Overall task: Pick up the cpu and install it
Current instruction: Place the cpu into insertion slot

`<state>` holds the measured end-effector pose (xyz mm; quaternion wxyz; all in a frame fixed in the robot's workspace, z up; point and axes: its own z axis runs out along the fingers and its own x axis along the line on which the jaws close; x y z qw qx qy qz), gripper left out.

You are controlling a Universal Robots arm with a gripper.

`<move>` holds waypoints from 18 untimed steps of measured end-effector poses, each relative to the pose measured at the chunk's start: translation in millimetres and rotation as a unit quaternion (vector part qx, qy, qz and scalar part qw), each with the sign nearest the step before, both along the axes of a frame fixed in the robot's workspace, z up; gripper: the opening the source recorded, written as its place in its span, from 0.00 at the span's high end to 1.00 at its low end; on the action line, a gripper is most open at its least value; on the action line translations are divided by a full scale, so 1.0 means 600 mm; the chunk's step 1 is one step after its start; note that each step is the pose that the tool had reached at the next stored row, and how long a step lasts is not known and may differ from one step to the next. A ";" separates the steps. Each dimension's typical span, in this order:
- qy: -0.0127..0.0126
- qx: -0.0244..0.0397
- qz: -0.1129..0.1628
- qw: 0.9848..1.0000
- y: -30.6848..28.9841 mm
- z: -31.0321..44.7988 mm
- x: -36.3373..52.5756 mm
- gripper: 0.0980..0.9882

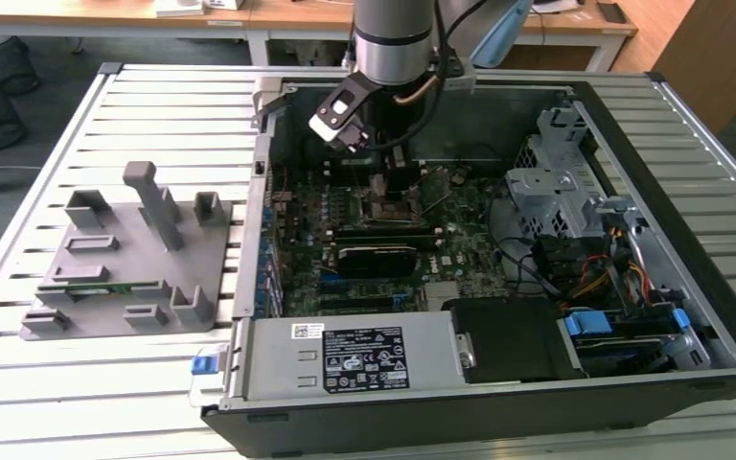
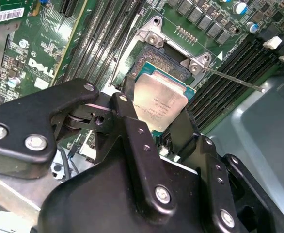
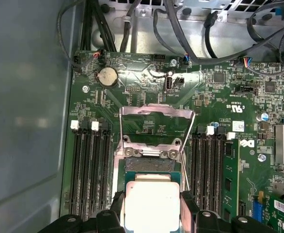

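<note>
The gripper [image 2: 154,121] is clamping the cpu [image 2: 164,99] by two opposite edges, its jaws standing wide on the chip, the silvery plate facing up. The chip is hanging just over the socket [image 3: 149,165], covering the part nearer the wrist and leaving a strip of contact field bare toward the raised load plate [image 3: 156,110], so I judge it is sitting slightly short of centred. Being square, it has no long axis, and its edges are running nearly parallel to the socket's frame. Whether it is touching the socket I cannot tell. Memory slots [image 3: 86,170] are flanking the socket on both sides, close to the fingers [image 2: 132,131], and the release lever [image 2: 234,79] is jutting out beside the socket, so room is looking tight
</note>
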<state>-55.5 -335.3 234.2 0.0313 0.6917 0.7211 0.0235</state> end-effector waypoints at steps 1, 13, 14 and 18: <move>0.000 0.000 0.000 1.000 0.0000 -0.001 0.000 0.51; 0.000 0.000 -0.003 1.000 0.0000 -0.017 0.000 0.51; 0.000 0.000 -0.003 1.000 0.0000 -0.018 0.000 0.51; 0.000 0.000 -0.005 1.000 0.0001 -0.023 0.000 0.51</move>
